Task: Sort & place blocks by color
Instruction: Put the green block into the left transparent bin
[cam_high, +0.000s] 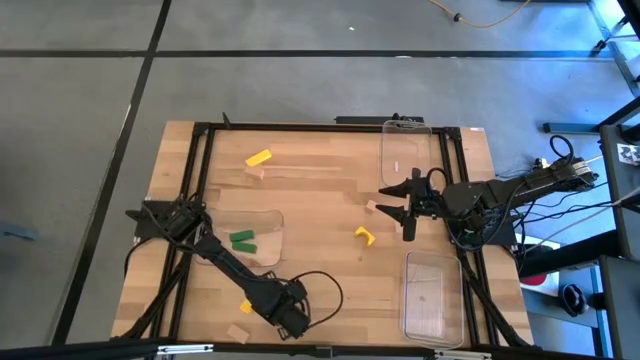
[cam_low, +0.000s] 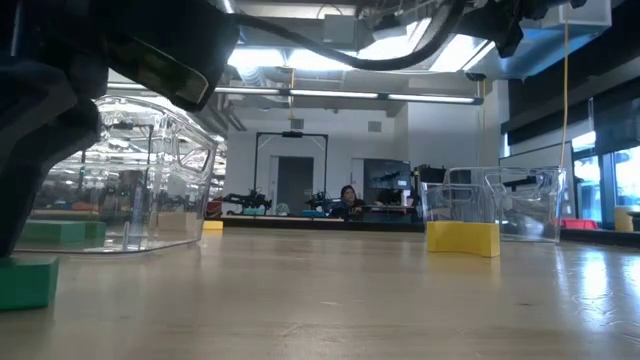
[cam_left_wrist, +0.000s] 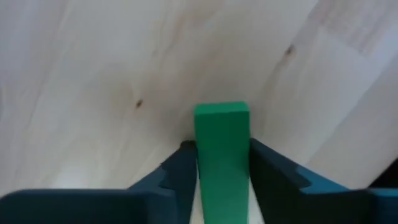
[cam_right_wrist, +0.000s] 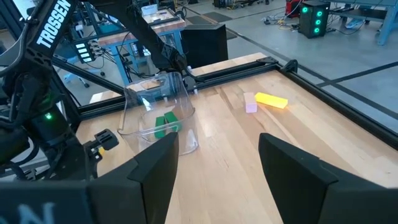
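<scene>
My left gripper (cam_high: 289, 318) is near the table's near edge, pointing down, shut on a green block (cam_left_wrist: 221, 121) that the gripper hides in the high view. My right gripper (cam_high: 402, 205) hovers open over the table's middle right, touching nothing. Two green blocks (cam_high: 242, 240) lie in the left clear tray (cam_high: 270, 222). On the bare wood lie a yellow block (cam_high: 258, 158) with a tan one (cam_high: 257, 172), a yellow arch block (cam_high: 365, 235), a tan block (cam_high: 371, 207), a small yellow block (cam_high: 245, 307) and a tan block (cam_high: 237, 334). My left gripper pinches the green block between its two fingers (cam_left_wrist: 177, 174), one on each long side. It comes from above, pointing down. The block's free end (cam_left_wrist: 221, 111) sticks out past the fingertips toward the wood. In the low view that end (cam_low: 25, 283) is at table level; touching or not, I cannot tell.
A clear tray (cam_high: 405, 150) stands at the far edge and another (cam_high: 432, 295) at the near right; neither shows a block inside. Black frame rails (cam_high: 190, 180) run along the table's sides. Bare wood lies between the left tray and the yellow arch block. A person sits far behind the table (cam_low: 350, 198).
</scene>
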